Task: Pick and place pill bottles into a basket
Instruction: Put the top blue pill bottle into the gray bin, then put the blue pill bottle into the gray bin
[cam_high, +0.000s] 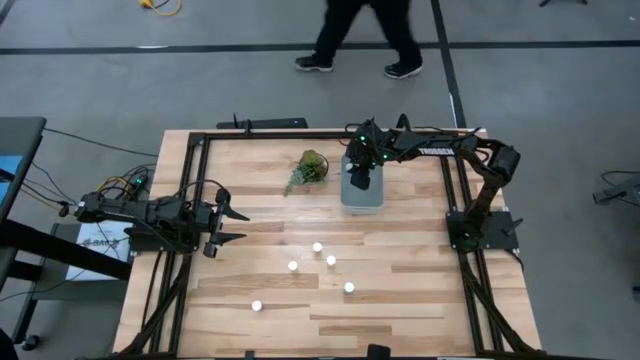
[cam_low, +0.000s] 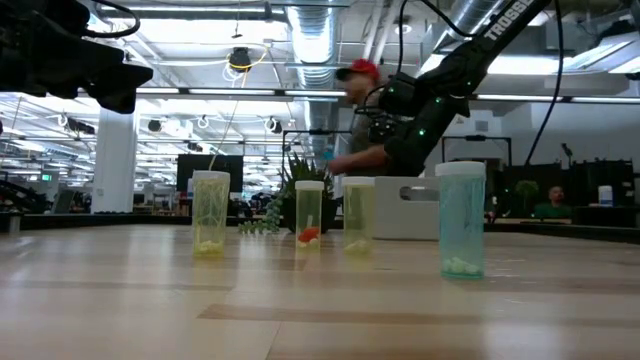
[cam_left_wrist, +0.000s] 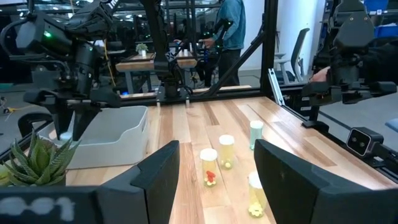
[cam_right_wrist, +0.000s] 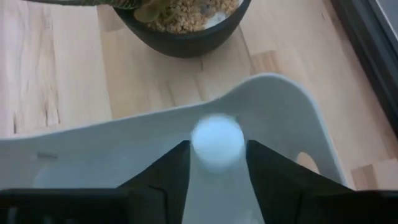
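The pale basket (cam_high: 362, 196) stands at the table's far middle, next to a small potted plant (cam_high: 309, 168). My right gripper (cam_high: 361, 178) hangs over the basket, fingers pointing down, shut on a pill bottle whose white cap (cam_right_wrist: 216, 140) shows between the fingers. Several white-capped pill bottles stand upright on the table's near middle, among them a first (cam_high: 317, 247), a second (cam_high: 349, 287) and a third (cam_high: 256, 305). My left gripper (cam_high: 226, 226) is open and empty at the table's left side; it also shows in the left wrist view (cam_left_wrist: 217, 168). My right gripper pinches the pill bottle between its two fingers, just below its white cap (cam_right_wrist: 216, 140), at the fingertips. The fingers come from above, pointing down. The bottle hangs upright inside the basket's opening (cam_right_wrist: 273, 118); its lower part is hidden under the cap.
The plant's dark pot (cam_right_wrist: 180, 25) stands close to the basket's left end. Black rails (cam_high: 455, 170) frame the table. A person walks beyond the far edge (cam_high: 360, 35). In the low view the bottles (cam_low: 309, 212) stand in front of the basket (cam_low: 405, 208).
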